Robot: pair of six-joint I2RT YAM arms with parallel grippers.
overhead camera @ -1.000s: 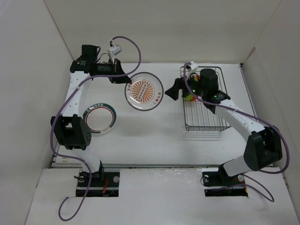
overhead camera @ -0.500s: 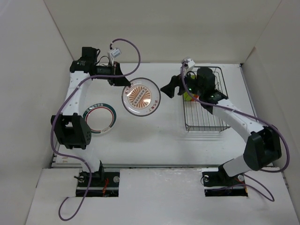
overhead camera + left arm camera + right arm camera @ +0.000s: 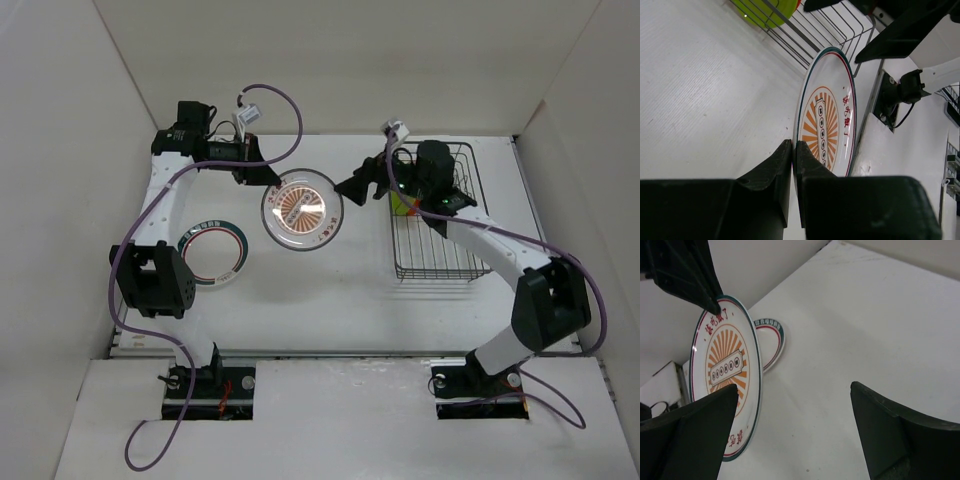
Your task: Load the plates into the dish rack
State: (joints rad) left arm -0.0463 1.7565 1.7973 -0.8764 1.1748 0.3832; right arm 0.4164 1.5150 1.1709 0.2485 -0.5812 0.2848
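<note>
One lime plate (image 3: 765,7) in rack (image 3: 440,252), left claw (image 3: 793,150) pinching sunburst plate (image 3: 303,208)

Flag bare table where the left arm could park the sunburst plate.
Biggest bare patch: near table strip, between the ringed plate and the dish rack, below the sunburst plate. Crowded: the gap between that plate and the rack, where the right gripper sits, jaws open.
</note>
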